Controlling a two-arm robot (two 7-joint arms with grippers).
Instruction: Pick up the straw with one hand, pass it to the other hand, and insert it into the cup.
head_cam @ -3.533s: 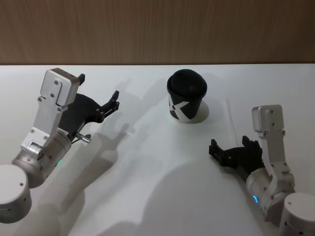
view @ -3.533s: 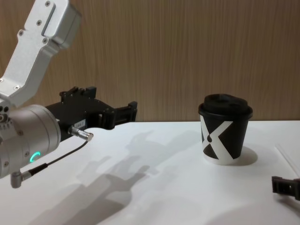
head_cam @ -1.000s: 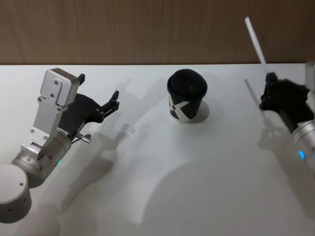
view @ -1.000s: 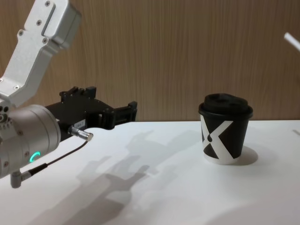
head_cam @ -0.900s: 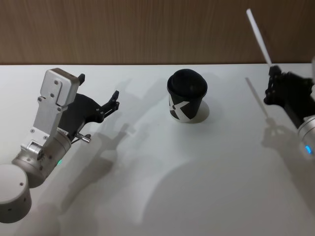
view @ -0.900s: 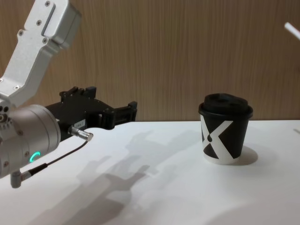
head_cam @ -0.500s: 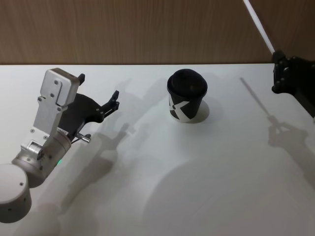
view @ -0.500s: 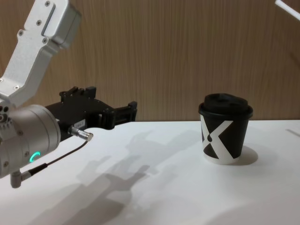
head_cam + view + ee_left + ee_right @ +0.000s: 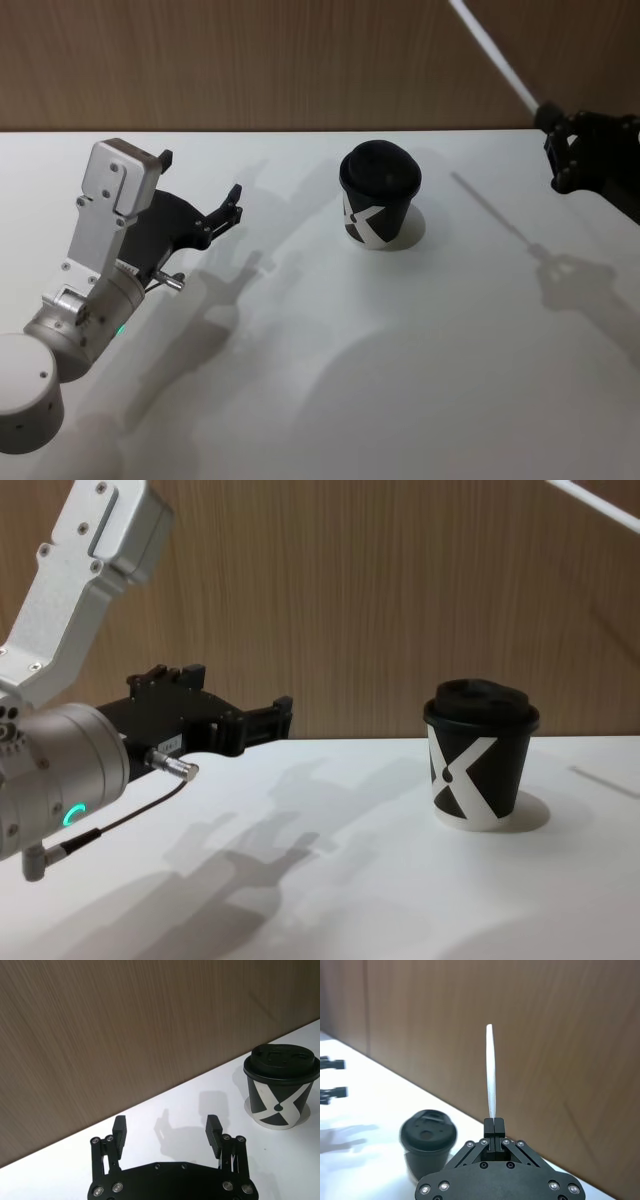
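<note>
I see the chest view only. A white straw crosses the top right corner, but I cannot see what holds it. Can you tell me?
Observer: The right gripper is shut on the straw. The right wrist view shows the straw pinched between the closed fingertips.
Operator: And the other one, on my left side, is it open?
Observer: Yes. The left wrist view shows the left gripper open, with its fingers wide apart and nothing between them.

Fingertips of black right gripper [image 9: 494,1122] pinched together on long thin white plastic straw [image 9: 491,1070], projecting straight outward. Beyond, black-lidded paper cup [image 9: 427,1142] on white table [image 9: 360,1110].
</note>
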